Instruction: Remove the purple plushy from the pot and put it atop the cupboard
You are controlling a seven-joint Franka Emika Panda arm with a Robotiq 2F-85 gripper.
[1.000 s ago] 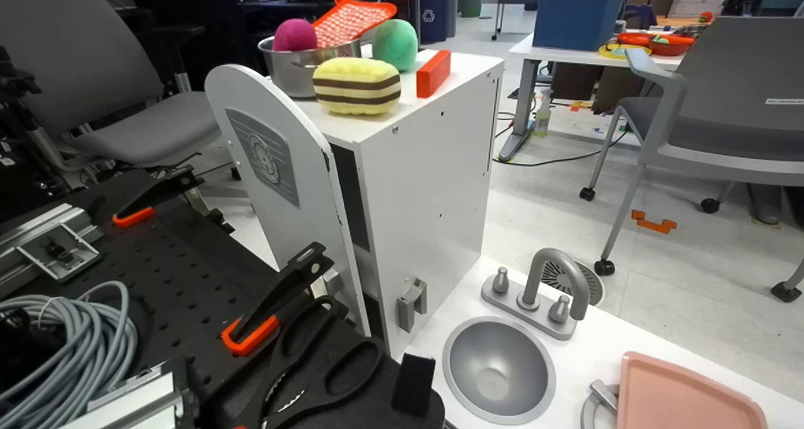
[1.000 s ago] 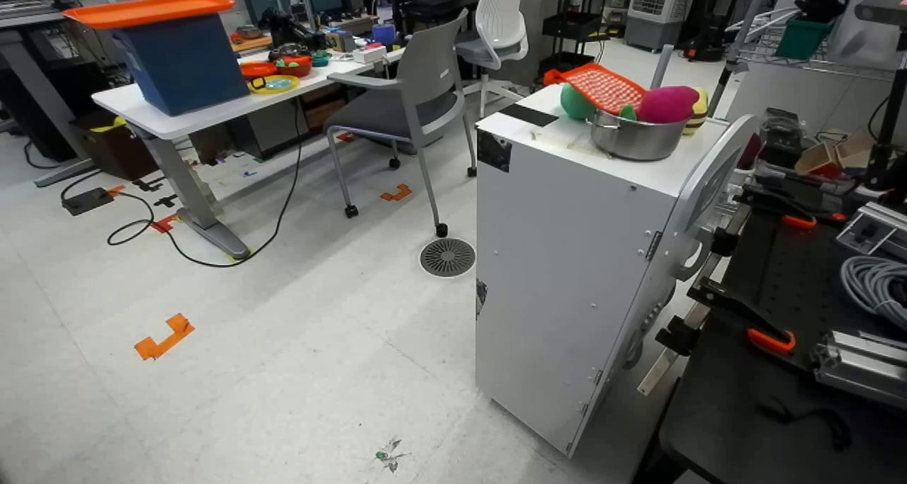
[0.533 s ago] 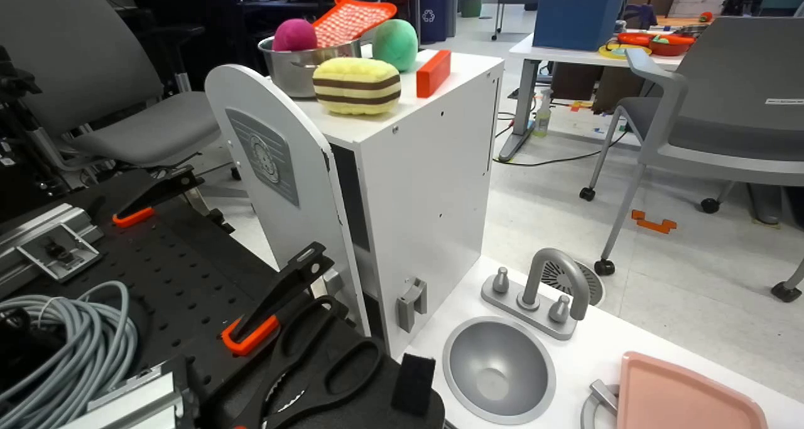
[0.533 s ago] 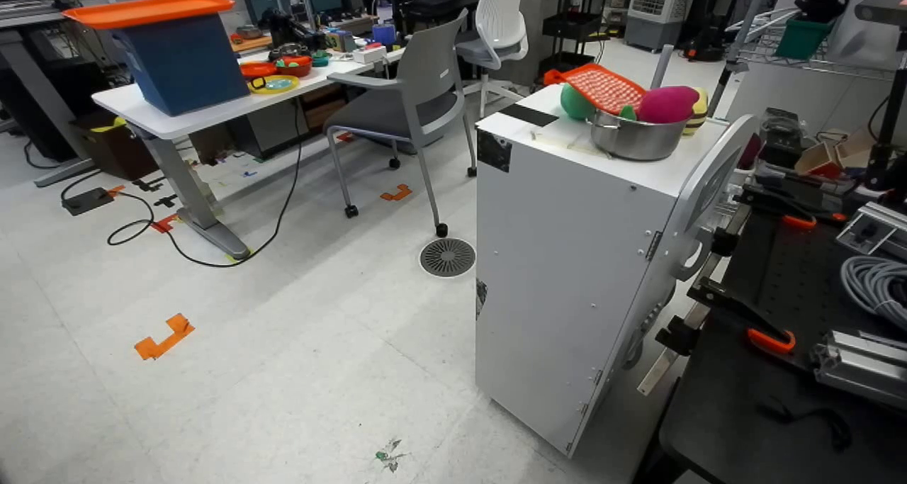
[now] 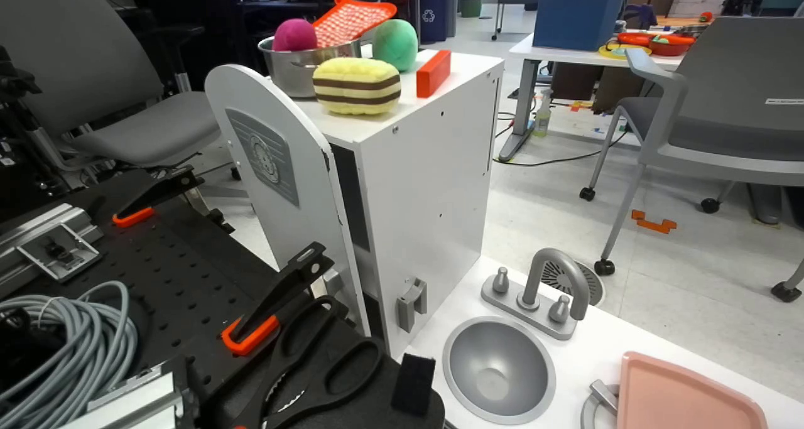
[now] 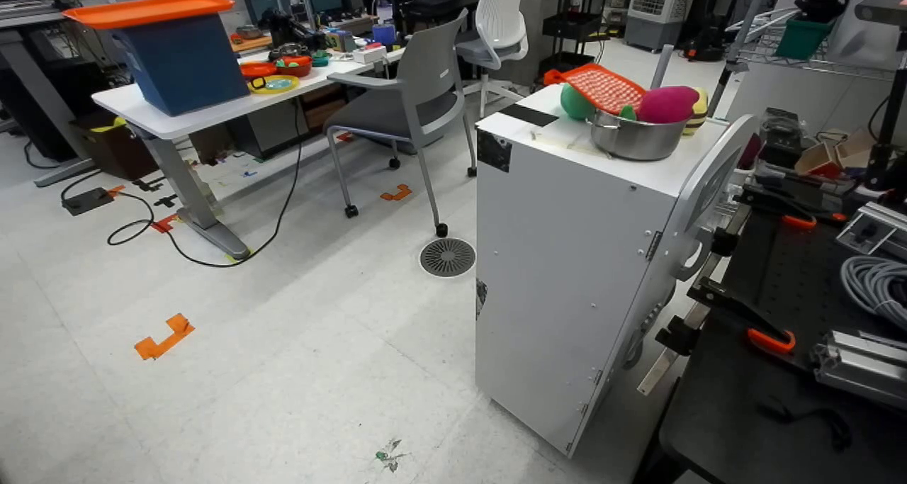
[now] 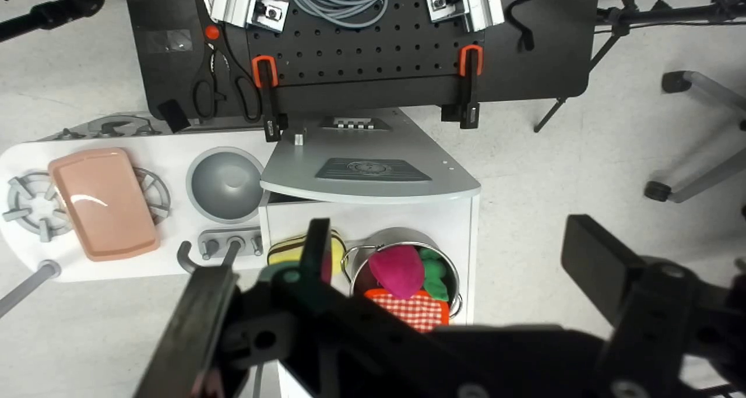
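Note:
The purple plushy sits in the metal pot, poking above its rim; both also show in an exterior view, plushy and pot. The pot stands on top of the white cupboard, which also shows in an exterior view. In the wrist view my gripper is open and empty, high above the cupboard top. The plushy and pot appear between its fingers, nearer the left one. The gripper is outside both exterior views.
An orange-edged checked cloth item and a small green toy are in the pot. Beside it are a yellow striped plush, a green plush and a red block. The cupboard's rounded side panel rises beside the pot.

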